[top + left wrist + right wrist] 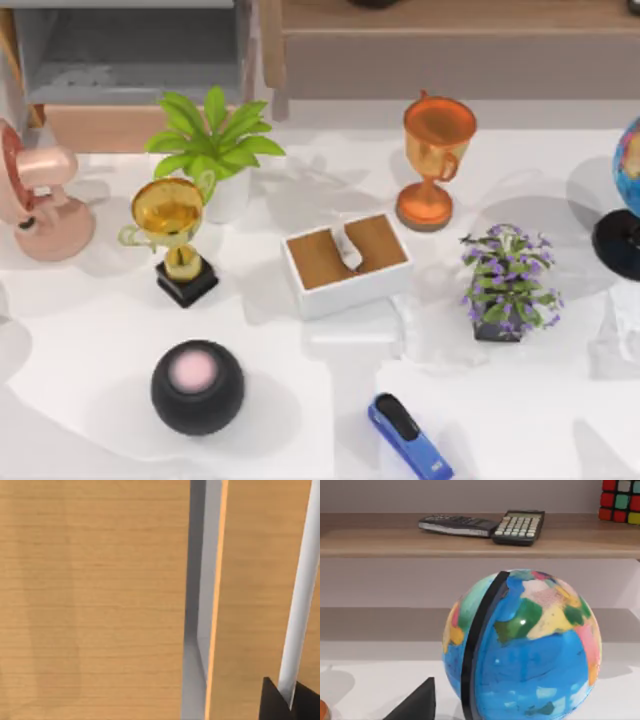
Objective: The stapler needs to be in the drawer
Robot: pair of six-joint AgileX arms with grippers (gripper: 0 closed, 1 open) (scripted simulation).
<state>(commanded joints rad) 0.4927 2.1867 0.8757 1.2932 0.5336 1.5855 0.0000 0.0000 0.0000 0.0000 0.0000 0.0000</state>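
You will find the small bright-blue stapler with the black top arm (410, 436) at the table's near edge, right of centre, apart from the black ball with the pink top (197, 386) to its left. The wide drawer with grey inner walls and tan wooden front (120, 125) stands open at far left. No legible writing appears. Neither gripper's finger state can be told.
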